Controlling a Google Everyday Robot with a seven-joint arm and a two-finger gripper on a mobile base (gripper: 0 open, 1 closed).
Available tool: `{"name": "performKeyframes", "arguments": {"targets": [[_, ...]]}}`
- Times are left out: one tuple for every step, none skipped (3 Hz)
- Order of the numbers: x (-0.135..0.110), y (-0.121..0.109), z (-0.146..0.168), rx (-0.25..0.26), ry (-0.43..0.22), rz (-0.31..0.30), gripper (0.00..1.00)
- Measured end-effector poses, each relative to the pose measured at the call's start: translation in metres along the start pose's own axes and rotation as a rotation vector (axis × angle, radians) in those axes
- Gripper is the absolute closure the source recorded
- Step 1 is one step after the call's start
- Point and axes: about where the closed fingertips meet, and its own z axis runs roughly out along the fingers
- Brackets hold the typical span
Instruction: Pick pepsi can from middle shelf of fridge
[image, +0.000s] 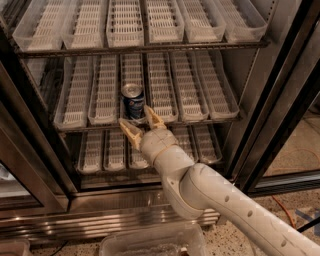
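A: What takes up most of the view?

B: The fridge (282, 95), its dark-framed door swung wide and its ribbed steel base running along the bottom. Three wire racks of clear plastic lanes sit inside.

A: And the robot?

B: Its pale arm (225, 200) comes in from the lower right and reaches up and left toward the racks.

A: Which rack matters?

B: The middle shelf (210, 87), six long lanes with white slotted bases. The top shelf (140, 25) is above it and the bottom shelf (112, 150) below, partly hidden by the wrist.

A: Anything on the floor?

B: A clear plastic tub (150, 242) sits at the bottom edge, in front of the steel base.

A: Where is the claw?

B: The claw (135, 115) is at the front edge of the middle shelf, spread wide. Its tan fingers (131, 132) point up, one tip to each side of the can's lower part. I cannot tell whether they touch it.

A: And the can?

B: The pepsi can (132, 101) stands upright at the front end of the third lane from the left on the middle shelf, silver top showing.
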Motion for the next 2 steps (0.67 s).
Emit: {"name": "performKeyframes", "arguments": {"targets": [[-0.0006, -0.0104, 0.0171, -0.002, -0.022, 0.002, 0.38], [-0.0022, -0.0143, 0.0257, -0.010, -0.029, -0.005, 0.35]]}}
